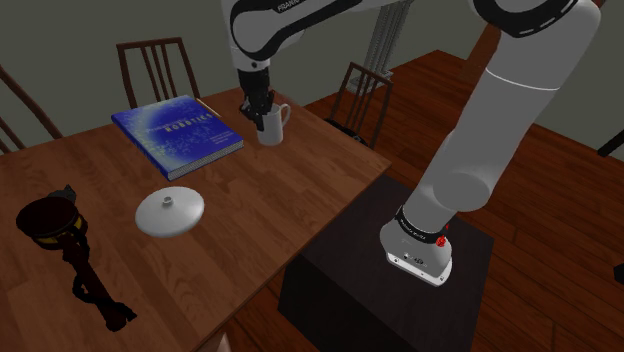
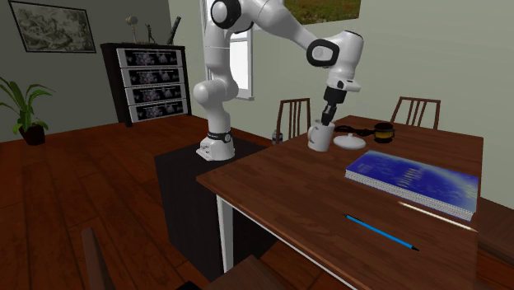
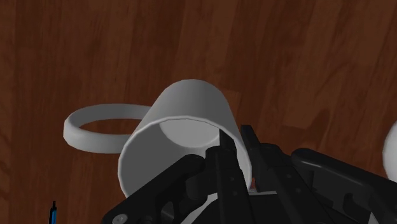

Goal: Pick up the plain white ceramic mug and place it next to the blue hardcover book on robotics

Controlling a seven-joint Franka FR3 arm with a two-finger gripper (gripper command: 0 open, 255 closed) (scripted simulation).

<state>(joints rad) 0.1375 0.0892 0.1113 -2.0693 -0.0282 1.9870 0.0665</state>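
Upright white mug [image 1: 272,127] stands near blue book [image 1: 178,136].

Dim indoor light, soft faint shadows, wrist view perhaps darkest

Home dining room: table [image 1: 280,190], chairs [image 1: 150,46]

End effector [image 1: 264,116] at white mug [image 1: 276,129] beside blue book [image 1: 177,135]
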